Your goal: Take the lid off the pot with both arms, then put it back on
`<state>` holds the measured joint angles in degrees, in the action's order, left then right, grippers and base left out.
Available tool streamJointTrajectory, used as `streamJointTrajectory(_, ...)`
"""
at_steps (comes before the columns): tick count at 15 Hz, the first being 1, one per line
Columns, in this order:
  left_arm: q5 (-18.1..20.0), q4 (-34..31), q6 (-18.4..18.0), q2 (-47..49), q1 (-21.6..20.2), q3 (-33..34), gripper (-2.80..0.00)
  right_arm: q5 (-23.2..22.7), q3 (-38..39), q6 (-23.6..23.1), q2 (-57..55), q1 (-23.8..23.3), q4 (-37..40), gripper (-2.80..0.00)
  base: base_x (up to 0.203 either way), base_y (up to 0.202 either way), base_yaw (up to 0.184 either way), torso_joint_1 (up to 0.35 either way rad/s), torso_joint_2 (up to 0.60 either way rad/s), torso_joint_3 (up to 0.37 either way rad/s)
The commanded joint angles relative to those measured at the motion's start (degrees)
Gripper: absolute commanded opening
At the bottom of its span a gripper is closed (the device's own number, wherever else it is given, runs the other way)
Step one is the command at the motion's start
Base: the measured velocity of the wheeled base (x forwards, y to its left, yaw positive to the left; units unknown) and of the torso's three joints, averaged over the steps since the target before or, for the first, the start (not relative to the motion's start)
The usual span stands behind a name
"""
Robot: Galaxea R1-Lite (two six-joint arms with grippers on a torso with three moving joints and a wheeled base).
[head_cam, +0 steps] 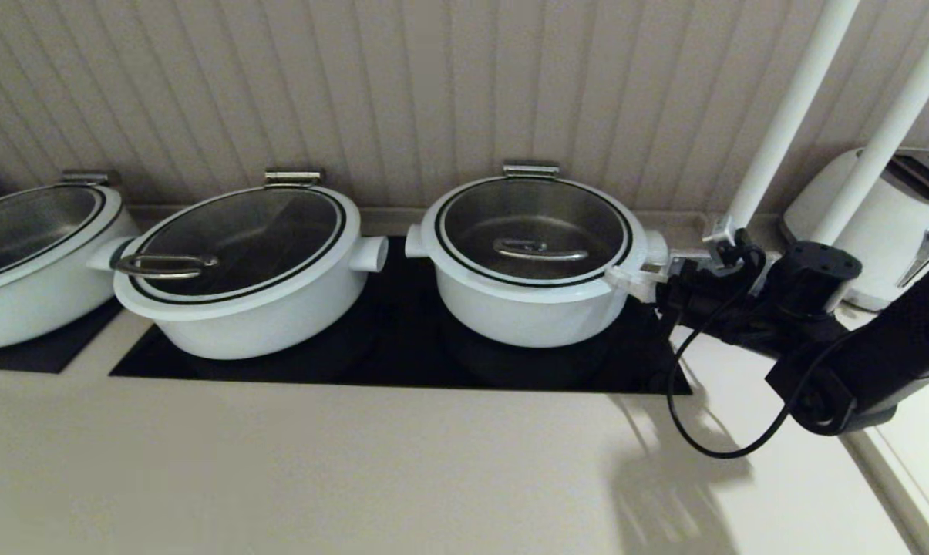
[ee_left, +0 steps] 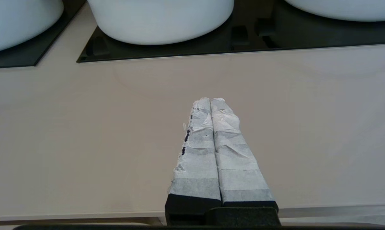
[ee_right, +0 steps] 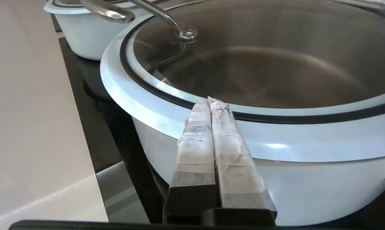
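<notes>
The pot point(head_cam: 526, 308) stands at the right end of the black hob point(head_cam: 402, 362), and the glass lid point(head_cam: 533, 223) sits on it with its loop handle point(head_cam: 540, 249) at the centre. My right gripper point(head_cam: 617, 276) is shut and empty, with its taped tips on the pot's right rim at the lid's dark edge. In the right wrist view the right gripper point(ee_right: 210, 100) lies over the white rim point(ee_right: 307, 134), pointing at the lid point(ee_right: 259, 64). My left gripper point(ee_left: 210, 100) is shut and empty above the bare counter in front of the hob; it is out of the head view.
A wider white pot point(head_cam: 248, 308) with an off-centre lid handle stands left of the task pot, and another point(head_cam: 25, 285) at the far left. A white toaster point(head_cam: 880, 223) and two white poles point(head_cam: 788, 116) stand at the right. Beige counter point(head_cam: 356, 462) lies in front.
</notes>
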<state>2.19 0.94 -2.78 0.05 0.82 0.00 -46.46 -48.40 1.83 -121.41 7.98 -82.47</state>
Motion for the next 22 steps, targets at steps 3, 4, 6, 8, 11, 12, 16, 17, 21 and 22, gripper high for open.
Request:
streamJointTrajectory(3, 0.02, 0.03, -0.03, 0.02, -0.03, 0.00, -2.80, -0.21, -0.21, 0.01, -1.72, 0.01, -0.68, -2.80, 0.000, 0.000, 0.000, 0.000, 0.00, 0.000)
streamJointTrajectory(4, 0.00, 0.03, -0.03, 0.04, -0.03, 0.00, -2.80, -0.21, -0.21, 0.01, -1.62, 0.01, -0.68, -2.80, 0.000, 0.000, 0.000, 0.000, 0.00, 0.000)
streamJointTrajectory(6, 0.00, 0.20, -0.03, 0.04, -0.03, 0.00, -2.80, -0.21, -0.46, 0.16, -0.80, -0.06, -0.65, -2.80, 0.000, 0.000, 0.000, 0.000, 0.00, 0.000)
streamJointTrajectory(8, 0.00, 0.20, -0.03, -0.04, 0.04, 0.00, -2.80, -0.21, -0.47, 0.30, 1.29, -0.52, -0.37, -2.80, 0.000, 0.000, 0.000, 0.000, 0.00, 0.000)
streamJointTrajectory(11, 0.09, 0.23, -0.03, 0.04, 0.05, 0.00, -2.80, -0.21, 0.10, 0.47, 5.89, -1.96, 0.28, -2.80, 0.000, 0.000, 0.000, 0.000, 0.00, 0.000)
streamJointTrajectory(12, 0.08, 0.20, -0.03, 0.04, -0.03, 0.00, -2.80, -0.21, 0.12, 0.93, 7.79, -2.33, 0.99, -2.80, 0.000, 0.000, 0.000, 0.000, 0.00, 0.000)
streamJointTrajectory(16, 0.01, 0.20, -0.03, 0.03, -0.03, 0.00, -2.80, -0.05, 0.46, 3.11, 14.89, -2.53, 2.25, -2.80, 0.000, 0.000, 0.000, 0.000, 0.00, 0.000)
streamJointTrajectory(17, 0.01, 0.20, -0.03, 0.04, -0.03, 0.00, -2.80, -0.04, 1.29, 3.15, 16.73, -2.53, 2.29, -2.80, 0.000, 0.000, 0.000, 0.000, 0.00, 0.000)
streamJointTrajectory(21, 0.06, 0.20, -0.03, 0.03, -0.03, 0.00, -2.80, 0.11, 7.01, 3.21, 24.72, -2.54, 2.31, -2.80, 0.000, 0.000, 0.000, 0.000, 0.00, 0.000)
streamJointTrajectory(22, 0.03, 0.20, -0.03, 0.01, -0.03, 0.00, -2.80, 0.18, 8.31, 3.19, 26.97, -2.54, 2.31, -2.80, 0.000, 0.000, 0.000, 0.000, 0.00, 0.000)
